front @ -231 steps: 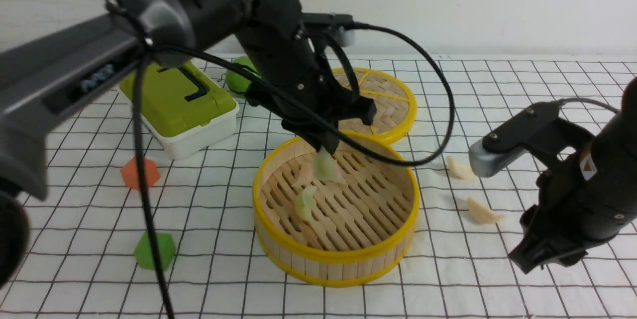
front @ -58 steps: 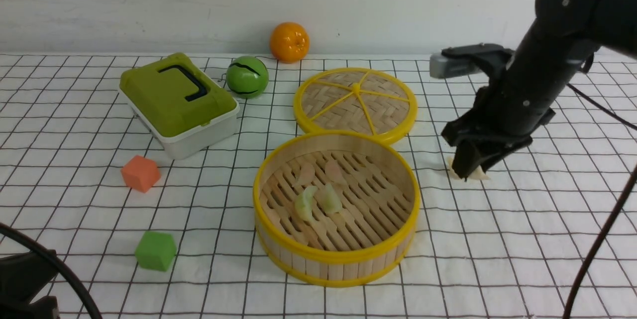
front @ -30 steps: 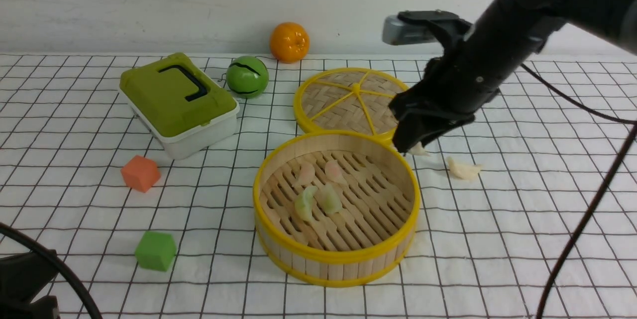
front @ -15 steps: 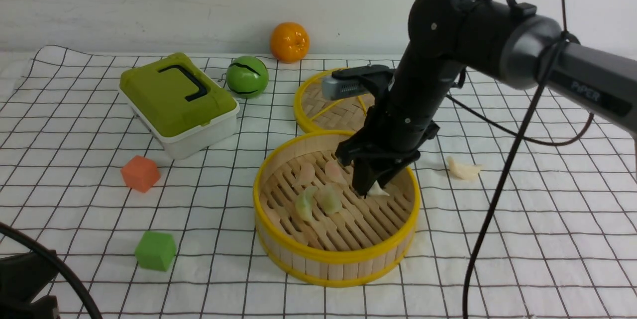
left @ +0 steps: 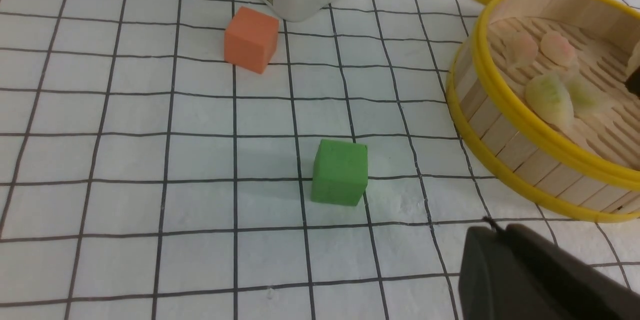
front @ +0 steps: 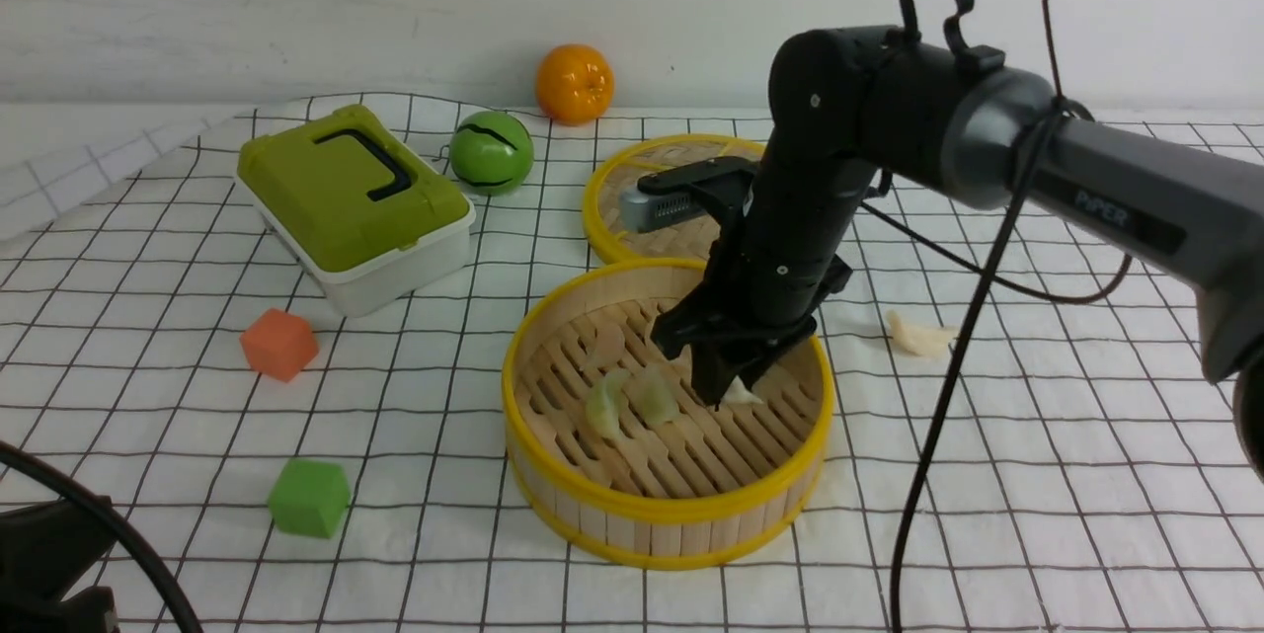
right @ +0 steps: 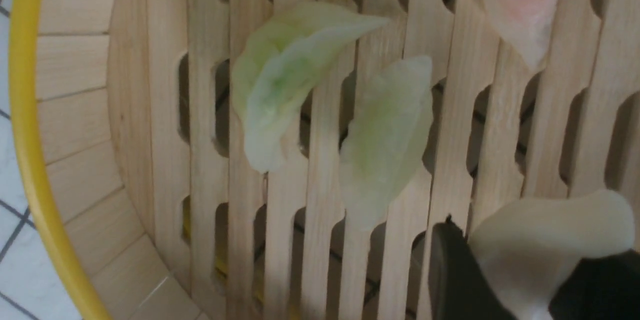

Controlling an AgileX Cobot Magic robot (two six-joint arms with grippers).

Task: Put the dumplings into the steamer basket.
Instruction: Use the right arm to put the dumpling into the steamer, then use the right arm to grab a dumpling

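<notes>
The steamer basket (front: 668,513) stands mid-table on the checked cloth. My right gripper (front: 726,388) reaches down inside it, shut on a cream-white dumpling (front: 743,394) just above the slatted floor. In the right wrist view that dumpling (right: 550,240) sits between the fingers (right: 450,270). Two green dumplings (front: 604,403) (front: 654,396) and a pink one (front: 604,342) lie on the slats; a second pink one (left: 557,48) shows in the left wrist view. Another cream dumpling (front: 918,337) lies on the cloth right of the basket. My left gripper (left: 492,227) hovers shut and empty near the basket's front left.
The flat woven lid (front: 642,179) lies behind the basket, partly hidden by my right arm. A green lunch box (front: 351,203), a green ball (front: 491,152) and an orange (front: 574,83) stand at the back left. An orange cube (front: 279,344) and a green cube (front: 308,498) sit front left.
My right gripper has carried the cream-white dumpling from beside the basket's far right rim into the basket and lowered it. The cloth's back left corner has drawn inward.
</notes>
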